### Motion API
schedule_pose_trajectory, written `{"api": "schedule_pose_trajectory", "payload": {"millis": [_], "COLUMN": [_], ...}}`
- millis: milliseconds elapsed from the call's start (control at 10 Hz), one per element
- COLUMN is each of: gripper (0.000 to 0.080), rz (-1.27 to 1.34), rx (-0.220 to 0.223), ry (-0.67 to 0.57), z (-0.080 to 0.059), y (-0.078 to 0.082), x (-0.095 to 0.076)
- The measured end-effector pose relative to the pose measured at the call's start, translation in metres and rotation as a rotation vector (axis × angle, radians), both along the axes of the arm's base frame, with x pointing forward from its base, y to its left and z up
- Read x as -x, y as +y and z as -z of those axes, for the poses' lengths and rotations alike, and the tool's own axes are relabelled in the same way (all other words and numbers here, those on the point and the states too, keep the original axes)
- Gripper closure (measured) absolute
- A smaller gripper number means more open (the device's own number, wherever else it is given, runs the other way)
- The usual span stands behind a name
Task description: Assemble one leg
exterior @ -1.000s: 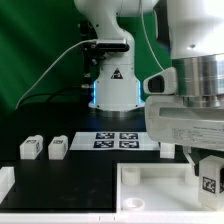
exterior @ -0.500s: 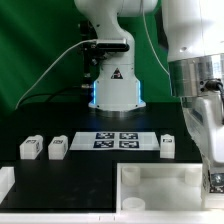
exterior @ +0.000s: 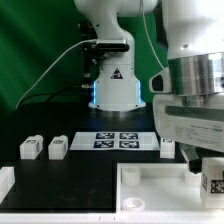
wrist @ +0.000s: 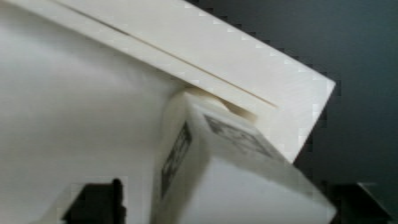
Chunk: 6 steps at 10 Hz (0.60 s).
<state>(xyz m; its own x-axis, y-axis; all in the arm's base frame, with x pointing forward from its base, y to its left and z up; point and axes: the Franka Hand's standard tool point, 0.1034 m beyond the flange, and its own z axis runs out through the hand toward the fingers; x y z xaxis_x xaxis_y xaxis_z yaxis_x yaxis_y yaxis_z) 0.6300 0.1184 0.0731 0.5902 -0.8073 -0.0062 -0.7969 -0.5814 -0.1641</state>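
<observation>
My gripper (exterior: 208, 170) is open around a leg (exterior: 211, 182), a small white block whose black-and-white tag faces the camera, at the exterior view's right edge. The leg stands in the right corner of the large white tray-like piece (exterior: 150, 178). In the wrist view the leg (wrist: 228, 165) is between my dark fingers (wrist: 98, 203) and its end meets the tray piece's raised rim (wrist: 214, 62). Three more legs stand on the black table: two at the left (exterior: 30, 148) (exterior: 57, 148) and one (exterior: 166, 146) partly behind my arm.
The marker board (exterior: 118, 139) lies on the table in front of the robot base (exterior: 112, 90). A small white part (exterior: 5, 182) sits at the exterior view's left edge. A green backdrop stands behind.
My wrist turned away half a second ago and has turned back, roughly to where it was one second ago. The leg stays at the tray piece's right corner.
</observation>
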Motion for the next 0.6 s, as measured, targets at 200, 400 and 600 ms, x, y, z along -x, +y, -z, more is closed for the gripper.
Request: {"api": "schedule_pose_trajectory", "payload": {"millis": [200, 400, 600], "gripper": [0.0165, 0.0154, 0.0151], "rz": [-0.214, -0.417, -0.759], "rx": [0.036, 0.07, 0.135], "ry": [-0.025, -0.043, -0.065], "z": [0.0004, 0.0004, -0.0028], "y": [-0.0011, -0.0023, -0.0017], "x": [-0.0011, -0.0013, -0.0043]}}
